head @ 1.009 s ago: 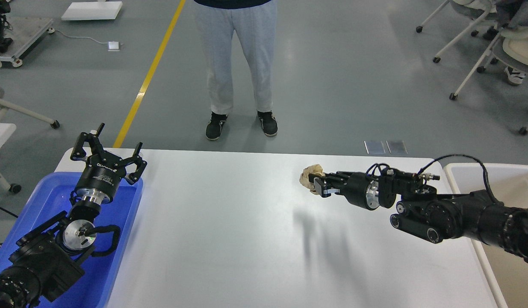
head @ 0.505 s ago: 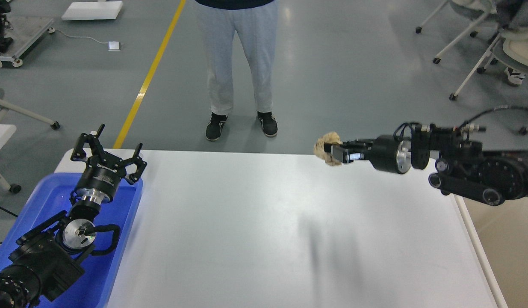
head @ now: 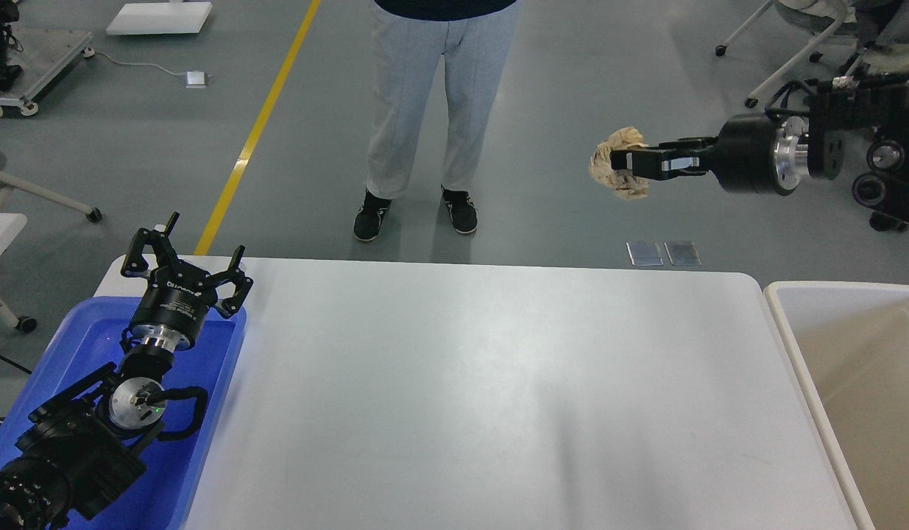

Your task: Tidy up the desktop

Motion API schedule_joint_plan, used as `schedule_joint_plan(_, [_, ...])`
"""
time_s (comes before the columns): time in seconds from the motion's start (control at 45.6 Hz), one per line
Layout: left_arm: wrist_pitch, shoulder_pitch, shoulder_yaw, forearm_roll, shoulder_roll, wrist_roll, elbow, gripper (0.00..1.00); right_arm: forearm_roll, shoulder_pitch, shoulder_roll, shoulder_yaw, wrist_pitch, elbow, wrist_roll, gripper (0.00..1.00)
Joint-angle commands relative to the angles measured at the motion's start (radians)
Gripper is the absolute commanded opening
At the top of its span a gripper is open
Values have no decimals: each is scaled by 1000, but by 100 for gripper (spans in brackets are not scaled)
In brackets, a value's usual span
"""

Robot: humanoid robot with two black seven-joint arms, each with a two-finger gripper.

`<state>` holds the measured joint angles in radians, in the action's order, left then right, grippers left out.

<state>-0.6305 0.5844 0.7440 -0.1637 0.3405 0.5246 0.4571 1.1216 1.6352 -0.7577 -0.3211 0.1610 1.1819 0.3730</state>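
Observation:
The desktop (head: 483,383) is a wide white tabletop with rounded corners, and its surface is bare. My right gripper (head: 627,163) is shut on a crumpled beige paper ball (head: 614,175) and holds it high in the air, beyond the table's far edge at the right. My left gripper (head: 185,261) is open and empty, its fingers spread above the far end of the blue tray (head: 64,346) at the table's left.
A beige-white rimmed bin (head: 851,368) stands off the table's right edge. A person in grey trousers (head: 425,103) stands just behind the table. Office chairs are at the far right, a yellow floor line at the left.
My right arm has lifted the paper ball higher into the air and swung it to the right. The person has shifted slightly. The left arm has not moved.

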Motion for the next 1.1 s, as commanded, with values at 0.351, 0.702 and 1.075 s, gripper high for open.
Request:
schedule_joint_plan(0.351, [0, 0, 0, 0, 0, 0, 0, 100, 0, -156, -271, 11, -15, -34, 3, 0])
schedule_joint_plan(0.702, [0, -2, 0, 0, 0, 0, 0, 100, -200, -439, -334, 20, -92, -275, 7, 0])
schedule_joint_plan(1.075, [0, -2, 0, 0, 0, 0, 0, 100, -548, -719, -285, 24, -153, -481, 9, 0])
